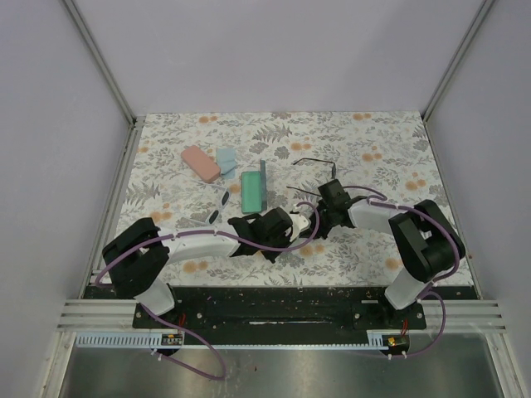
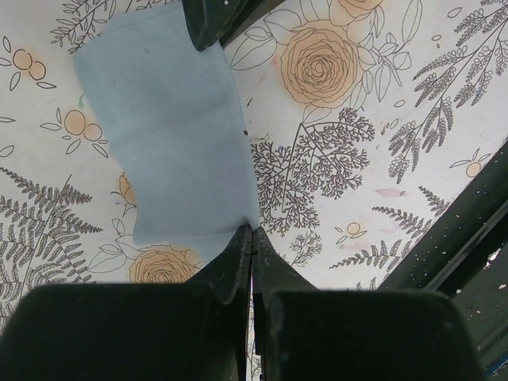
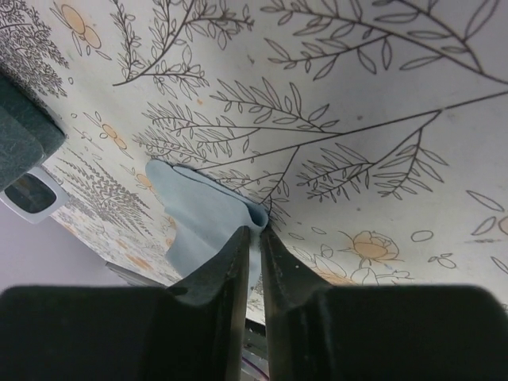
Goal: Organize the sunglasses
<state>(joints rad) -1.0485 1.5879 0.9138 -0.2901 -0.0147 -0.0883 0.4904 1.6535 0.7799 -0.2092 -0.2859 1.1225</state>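
1. The left end effector (image 2: pixel 250 232) is clenched. Its two dark fingers (image 2: pixel 230 266) are pressed together on the near corner of a light blue cloth (image 2: pixel 171 135).
2. The right end effector (image 3: pixel 255 232) stands almost closed, with only a sliver between its fingers (image 3: pixel 218 270). A folded edge of the same cloth fills that sliver, so it is grasping the cloth.
3. The cloth spans the gap between the two end effectors. In the left wrist view, the right one's dark tip sits on the cloth's far edge. Whether the cloth rests on the floral table (image 1: pixel 373 149) or hangs just above it cannot be told.
4. From overhead, the two end effectors meet to the right of the teal case (image 1: pixel 253 189), nearer the arm bases than the case is. The arms hide the cloth in that view.
5. The black-frame sunglasses (image 1: pixel 314 162) lie on the table to the right of the teal case, on the far side of the meeting end effectors, and neither touches them.
6. The white-frame sunglasses (image 1: pixel 220 206) lie just left of the teal case, by its near corner. One dark lens in its whitish rim shows at the left edge of the right wrist view.
7. A pink case (image 1: pixel 200 162) and a second cloth (image 1: pixel 226 157) lie side by side, to the left of the teal case and farther from the arm bases.
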